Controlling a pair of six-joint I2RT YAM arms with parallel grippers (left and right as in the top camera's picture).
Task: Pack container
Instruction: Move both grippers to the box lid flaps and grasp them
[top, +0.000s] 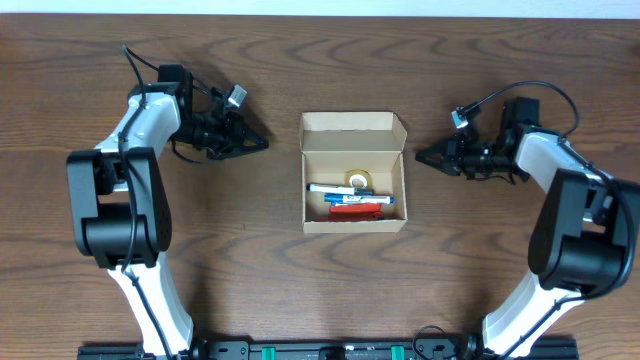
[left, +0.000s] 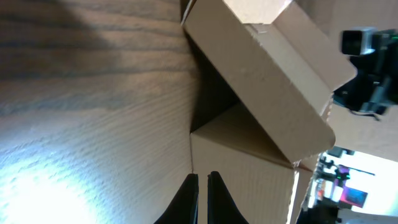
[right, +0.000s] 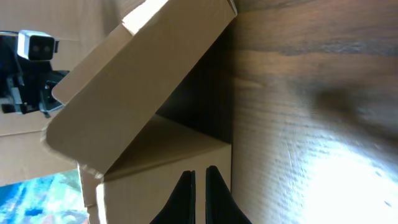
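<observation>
left gripper: sits on the left side of the box, tip aimed at it. It's near the box but not touching, with bare wood between them.
left jaws: pretty much pressed together. In the left wrist view the two dark fingers have just a thin sliver of a gap and nothing is pinched in it.
right gripper: mirror image on the right side, tip aimed at the box's right wall. It's close, but there's a clear gap.
right jaws: same deal. The fingers are closed down to a narrow slit and aren't holding anything.
container: a tan cardboard box in the middle of the table, between the two grippers. It sits flat and square to the table edge.
lid flap: open, folded back on the far side of the box away from the arm bases, with its plain inside face showing.
inside the box: a tape roll sits toward the back. Just in front of it are a white marker with a black cap and a blue one with a white label lying crosswise, and a red item lies nearest the front wall. I can't tell exactly what the red one is.
wrist views: both show a plain cardboard side of the box close ahead of the fingertips, with a slanted cardboard panel sticking out above it. The other arm's black hardware peeks out past the box in each one.
lighting: there's a bright glare patch on the wood grain in both wrist shots.
</observation>
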